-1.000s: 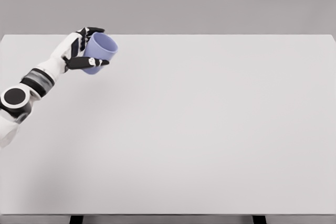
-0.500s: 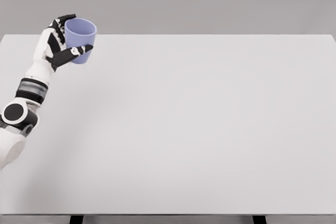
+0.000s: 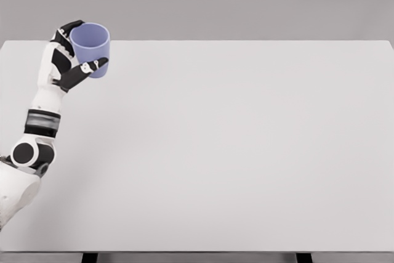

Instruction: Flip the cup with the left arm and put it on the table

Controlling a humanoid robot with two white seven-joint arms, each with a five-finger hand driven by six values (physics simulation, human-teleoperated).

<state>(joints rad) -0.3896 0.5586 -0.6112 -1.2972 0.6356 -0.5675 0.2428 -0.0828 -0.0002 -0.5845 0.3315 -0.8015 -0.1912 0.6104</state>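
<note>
Cup [image 3: 91, 47] stands upright, mouth up, its axis vertical. My left hand [image 3: 69, 60] wraps it at the table's [image 3: 246, 152] far-left corner.

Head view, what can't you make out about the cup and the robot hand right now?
- Whether the cup touches the table: no clear shadow or gap shows under its base.
- Cup's left side: covered by the left robot hand.
- Fingers behind the cup: hidden by its wall.
- Right arm: outside the picture.
- Table legs: cut off at the bottom edge.
</note>
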